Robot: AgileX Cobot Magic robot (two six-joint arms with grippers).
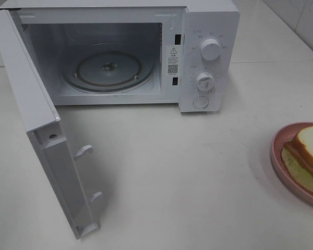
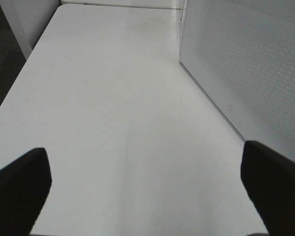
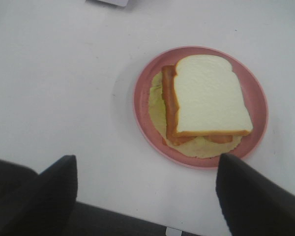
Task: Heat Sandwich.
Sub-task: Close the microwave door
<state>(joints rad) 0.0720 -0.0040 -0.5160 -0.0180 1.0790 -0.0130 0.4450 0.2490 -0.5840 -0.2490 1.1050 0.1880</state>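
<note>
The white desk (image 1: 198, 182) spreads under everything I see. At its far side stands the white microwave (image 1: 208, 31), its door (image 1: 36, 135) swung fully open toward my left, so the cavity shows with the round glass turntable (image 1: 109, 70) lying flat inside. Two round knobs (image 1: 211, 50) sit one above the other on its control panel, with a round button beneath them. Near the right edge of the high view, well apart from the microwave, a round pink plate (image 3: 150, 83) rests on the desk, and the sandwich (image 3: 209, 96) lies on it: a white bread slice on top, brownish filling poking out along one side, a pale yellow-green layer underneath (the plate is wider than the bread). My right fingers (image 3: 145, 191) hang spread wide above the desk just beside the plate, grasping nothing. My left fingers (image 2: 145, 182) are also released, splayed over bare desk next to the microwave's perforated side wall (image 2: 246, 64).
</note>
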